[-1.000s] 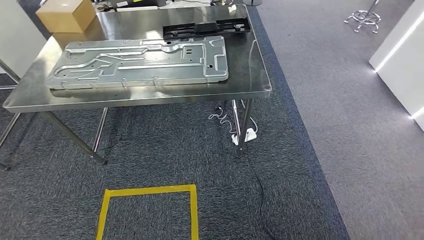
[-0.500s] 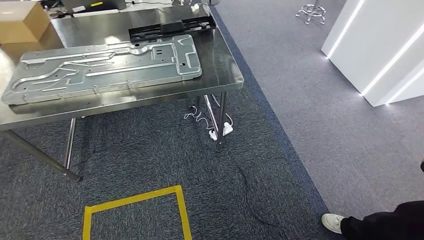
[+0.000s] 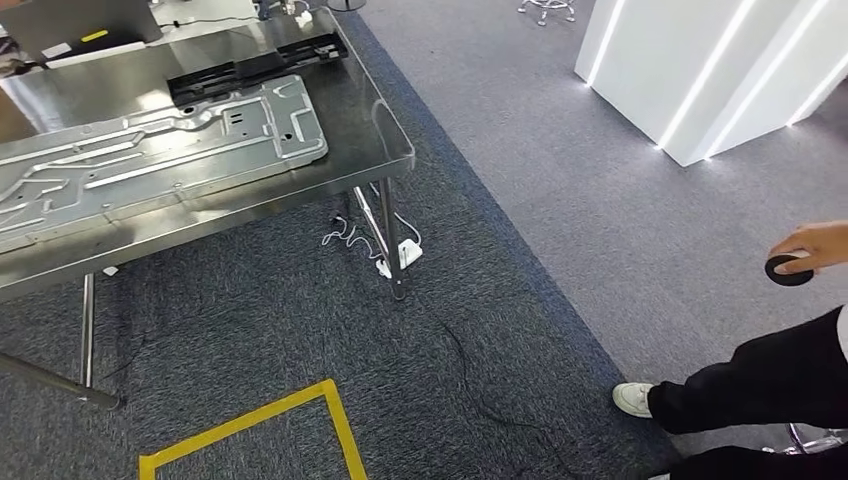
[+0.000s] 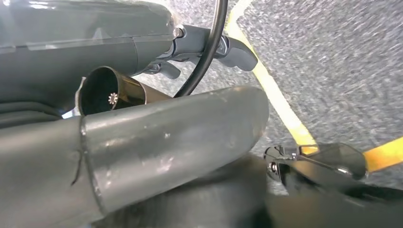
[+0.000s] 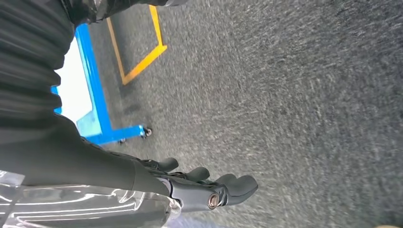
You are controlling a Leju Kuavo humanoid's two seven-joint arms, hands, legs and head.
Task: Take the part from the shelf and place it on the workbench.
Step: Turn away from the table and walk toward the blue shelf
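Workbench shifted left in head view, person's hand newly visible

Silver part on shiny steel workbench, yellow tape on speckled grey carpet.

- Left hand: dark grey, smooth and rounded, with a thick grey thumb scuffed by pale scratches.
- Shiny clear film over the grey cover behind the left hand.
- Thin black cable curving across the left hand; small silver screw at a finger base.
- Open brownish tube with a tiny star-shaped screw inside.
- Right hand: dark, blunt rounded fingertips, a round brass-coloured screw on its side.
- Black ribbed cover above the right hand, glossy clear wrap along the wrist.
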